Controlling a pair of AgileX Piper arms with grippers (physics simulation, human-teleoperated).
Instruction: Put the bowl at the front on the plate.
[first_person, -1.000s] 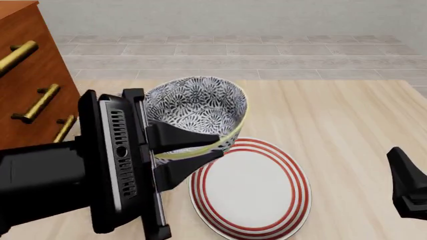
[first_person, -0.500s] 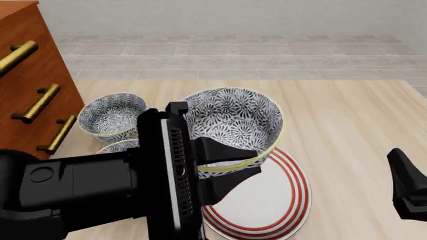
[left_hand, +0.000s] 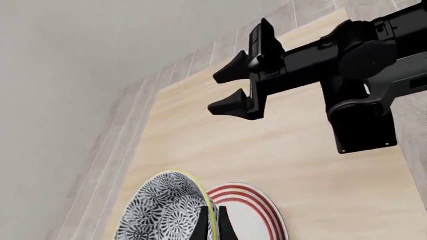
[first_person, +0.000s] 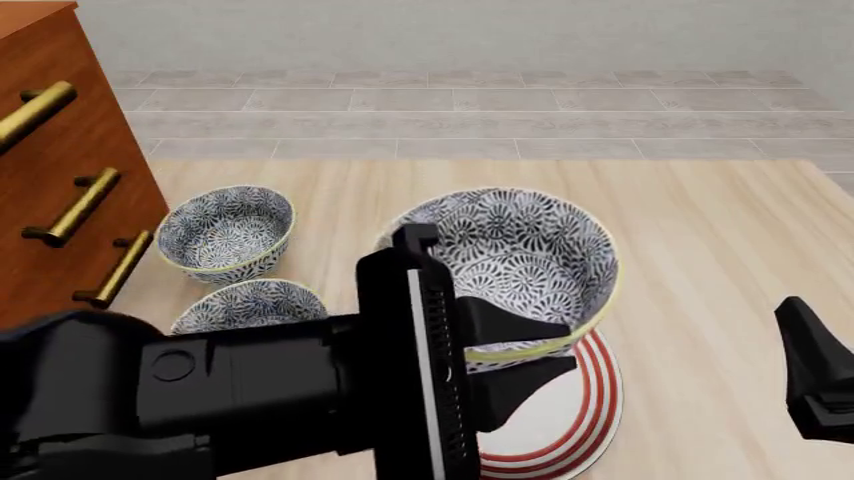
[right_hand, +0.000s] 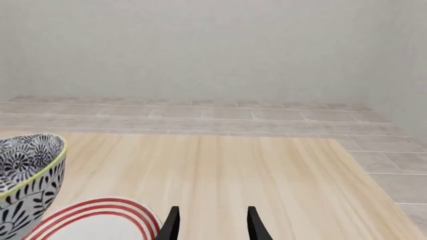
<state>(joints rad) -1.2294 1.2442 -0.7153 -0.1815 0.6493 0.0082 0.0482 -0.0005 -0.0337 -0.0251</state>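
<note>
The bowl (first_person: 523, 262) is gripped at its near rim by the jaws of the left gripper (first_person: 527, 348) and is held above the plate (first_person: 567, 415), which lies on the table (first_person: 707, 260). The jaws of the right gripper (right_hand: 211, 223) are held apart, with nothing between them. Two other bowls (first_person: 224, 232) are seen near a wooden cabinet (first_person: 60, 160).

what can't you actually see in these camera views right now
- Front view: the left tool and its arm cover the near part of the plate, so any gap under the bowl is unclear.
- Front view: the right tool is cut by the edge.
- Left wrist view: the bowl is cut off.
</note>
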